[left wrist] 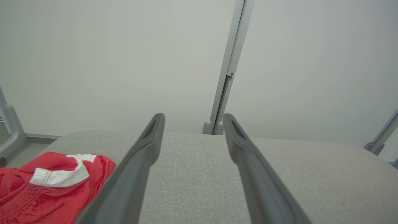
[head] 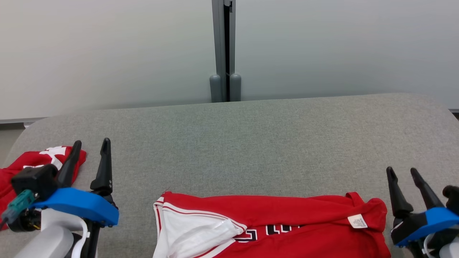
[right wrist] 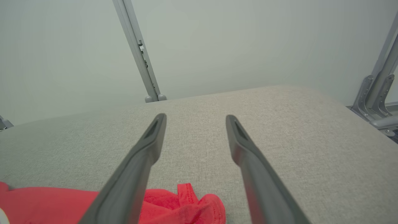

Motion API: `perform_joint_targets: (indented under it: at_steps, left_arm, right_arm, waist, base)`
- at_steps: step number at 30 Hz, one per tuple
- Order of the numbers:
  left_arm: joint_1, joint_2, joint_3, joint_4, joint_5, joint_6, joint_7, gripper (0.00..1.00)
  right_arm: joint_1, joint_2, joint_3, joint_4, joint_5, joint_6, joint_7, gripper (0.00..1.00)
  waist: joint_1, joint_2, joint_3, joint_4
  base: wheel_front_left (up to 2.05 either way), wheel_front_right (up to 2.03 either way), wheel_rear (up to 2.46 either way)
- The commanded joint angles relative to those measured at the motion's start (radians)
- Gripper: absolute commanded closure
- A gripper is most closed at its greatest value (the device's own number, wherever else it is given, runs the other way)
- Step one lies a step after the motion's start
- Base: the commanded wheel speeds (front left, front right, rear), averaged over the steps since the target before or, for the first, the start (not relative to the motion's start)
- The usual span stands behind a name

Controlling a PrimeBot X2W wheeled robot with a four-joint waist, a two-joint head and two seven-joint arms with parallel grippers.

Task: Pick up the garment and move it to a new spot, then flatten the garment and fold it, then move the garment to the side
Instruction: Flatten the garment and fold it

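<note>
1. Head view looked down on a grey, fabric-covered tabletop (head: 251, 143). A red garment (head: 287, 222) lay along its near edge, from the centre towards the right, partly cut off by the bottom of the frame.
2. The garment was a jersey with white trim and a white panel at its left end. Black-and-white lettering showed in part across its middle, and a white label (head: 358, 221) sat near its rumpled right end, where a narrow red loop stood up.
3. The left gripper (head: 91, 142) hung at the lower left above the tabletop. Its two dark fingers were spread wide with nothing between them, and it was well apart from the garment's left end.
4. The right gripper (head: 401, 170) hung at the lower right, its fingers likewise parted and empty, just beside the garment's right end. In the right wrist view the red cloth lay low and to the left, beneath one finger, with bare tabletop between the tips.
5. A second red garment (head: 32, 161) with white markings lay crumpled at the tabletop's left edge, partly behind the left gripper. In the left wrist view it lay left of the fingers.
6. Beyond the tabletop stood a pale wall (head: 107, 53), split by a grey upright post (head: 224, 53).
</note>
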Motion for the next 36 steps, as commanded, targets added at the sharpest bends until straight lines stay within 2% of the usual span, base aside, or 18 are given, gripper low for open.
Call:
perform_joint_targets:
  at_steps: [1,4,8,11,16,21,25,32,36]
  left_arm:
    - [0.042,-0.026,0.041,-0.01,0.022,0.006,-0.004,0.0]
    - [0.135,-0.107,0.163,-0.023,0.1,-0.01,-0.004,0.0]
    - [0.234,-0.214,0.286,-0.017,0.219,-0.063,-0.005,0.0]
    - [0.291,-0.299,0.337,-0.022,0.313,-0.082,-0.004,0.0]
    - [0.319,-0.393,0.408,0.021,0.408,-0.167,-0.005,0.0]
    - [0.303,-0.446,0.463,0.071,0.471,-0.239,-0.005,0.0]
    - [0.296,-0.475,0.492,0.102,0.506,-0.275,-0.005,0.0]
    - [0.267,-0.504,0.516,0.142,0.55,-0.314,-0.005,0.0]
    - [0.251,-0.522,0.533,0.169,0.575,-0.336,-0.005,0.0]
  right_arm:
    - [0.023,0.012,-0.008,-0.013,-0.009,0.0,-0.007,0.0]
    - [0.056,0.043,-0.023,-0.029,-0.022,0.0,-0.014,0.0]
    - [0.076,0.074,-0.031,-0.03,-0.035,0.0,-0.03,0.0]
    - [0.083,0.084,-0.038,-0.013,-0.042,0.0,-0.027,0.0]
    - [0.076,0.08,-0.054,0.016,-0.056,0.0,-0.003,0.0]
    - [0.047,0.075,-0.065,0.052,-0.064,0.0,0.057,0.0]
    - [0.007,0.07,-0.07,0.121,-0.06,0.0,0.168,0.0]
    - [-0.061,0.082,-0.069,0.255,-0.038,0.0,0.318,0.0]
    - [-0.087,0.092,-0.028,0.332,-0.005,0.0,0.413,0.0]
  waist:
    - [0.0,0.0,0.002,0.001]
    - [0.0,0.0,0.007,-0.001]
    - [0.0,0.0,0.016,-0.005]
    - [0.0,0.0,0.022,-0.006]
    - [0.0,0.0,0.035,-0.006]
    - [0.0,0.0,0.043,-0.011]
    - [0.0,0.0,0.05,-0.019]
    - [0.0,0.0,0.072,-0.004]
    - [0.0,0.0,0.08,0.018]
  base:
    - [0.0,0.0,0.0]
    - [0.0,0.0,0.0]
    - [0.0,0.0,0.0]
    - [0.0,0.0,0.0]
    - [0.0,0.0,0.0]
    - [0.0,0.0,0.0]
    - [0.0,0.0,0.0]
    - [0.0,0.0,0.0]
    - [0.0,0.0,0.0]
